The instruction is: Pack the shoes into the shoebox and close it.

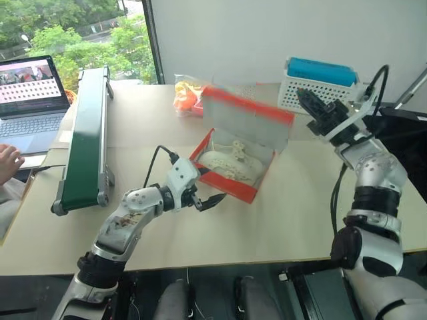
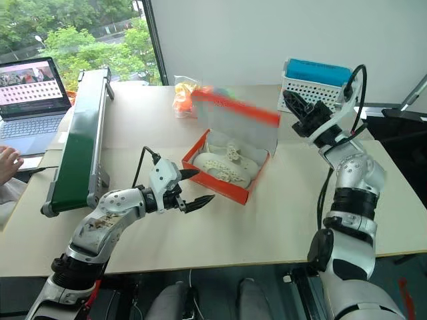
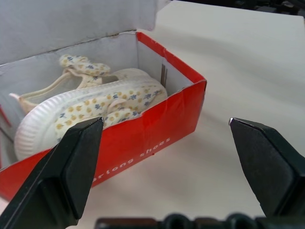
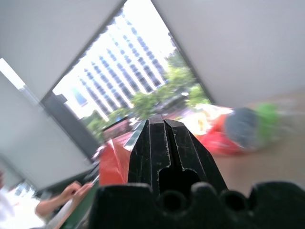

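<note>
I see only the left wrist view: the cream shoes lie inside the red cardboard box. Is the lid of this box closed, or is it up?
Observer: It is up. The hinged lid stands raised over the back of the red cardboard shoebox, so the box is open.
Operator: Where is the right tool?
Observer: The right tool is high above the table, to the right of the lid, in front of a white perforated plastic basket with a blue top. It is shut and holds nothing.
Operator: What lies behind the box?
Observer: A clear plastic bag of orange toys lies near the lid's left end.
</note>
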